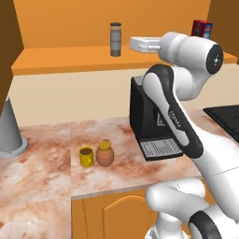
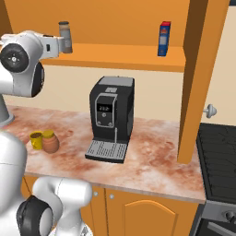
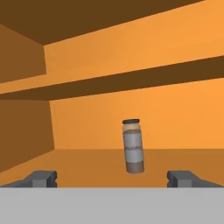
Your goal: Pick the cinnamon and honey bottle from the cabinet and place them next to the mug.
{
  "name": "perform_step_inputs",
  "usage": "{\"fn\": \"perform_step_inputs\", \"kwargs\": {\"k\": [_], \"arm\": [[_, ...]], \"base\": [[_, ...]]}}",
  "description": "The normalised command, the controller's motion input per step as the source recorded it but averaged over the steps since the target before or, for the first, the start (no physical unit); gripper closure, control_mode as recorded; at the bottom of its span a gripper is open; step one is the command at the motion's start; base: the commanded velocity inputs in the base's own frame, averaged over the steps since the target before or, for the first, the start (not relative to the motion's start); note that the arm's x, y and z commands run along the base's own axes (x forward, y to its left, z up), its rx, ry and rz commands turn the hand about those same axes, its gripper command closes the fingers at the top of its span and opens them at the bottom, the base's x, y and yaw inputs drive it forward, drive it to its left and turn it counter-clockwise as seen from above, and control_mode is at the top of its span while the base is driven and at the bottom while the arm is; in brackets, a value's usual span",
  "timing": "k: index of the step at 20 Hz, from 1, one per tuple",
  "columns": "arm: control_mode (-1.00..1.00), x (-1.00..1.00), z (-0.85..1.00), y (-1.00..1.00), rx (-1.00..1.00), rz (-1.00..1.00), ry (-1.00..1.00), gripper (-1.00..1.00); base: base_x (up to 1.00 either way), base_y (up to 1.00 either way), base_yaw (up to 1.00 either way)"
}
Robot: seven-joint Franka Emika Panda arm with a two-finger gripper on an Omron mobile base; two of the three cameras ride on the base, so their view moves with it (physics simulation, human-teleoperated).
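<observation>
Gripper [image 3: 112,178] released, jaws spread wide, level with the cabinet [image 1: 70,58] shelf. Cinnamon [image 3: 133,146] upright mid-shelf, ahead, apart from the fingertips. Honey bottle [image 1: 105,154] on the counter, beside the mug [image 1: 86,156]. Risk: an off-centre approach nudges the slim shaker and topples it.

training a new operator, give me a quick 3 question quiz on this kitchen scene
1. True or false: the honey bottle already stands beside the mug on the counter.
2. What stands on the cabinet shelf ahead of the gripper? A) the cinnamon B) a kettle C) a bowl
3. Fill in: the gripper's jaws are ____ and hold nothing.

Key: 1 true. 2 A, the cinnamon, upright and untouched. 3 open.
</observation>
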Motion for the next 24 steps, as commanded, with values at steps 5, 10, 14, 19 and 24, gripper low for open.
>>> {"fn": "perform_step_inputs", "kwargs": {"k": [5, 10, 14, 19, 24], "arm": [[-1.00, 0.00, 0.60, 0.00, 0.00, 0.00, 0.00, -1.00], [-1.00, 0.00, -0.14, -0.18, 0.00, 0.00, 0.00, -1.00], [-1.00, 0.28, -0.23, -0.51, 0.00, 0.00, 0.07, -1.00], [-1.00, 0.37, -0.22, -0.28, 0.00, 0.00, 0.17, -1.00], [-1.00, 0.23, -0.03, -0.01, 0.00, 0.00, 0.08, -1.00]], "base": [[0.00, 0.00, 0.00], [0.00, 0.00, 0.00], [0.00, 0.00, 0.00], [0.00, 0.00, 0.00], [0.00, 0.00, 0.00]]}}
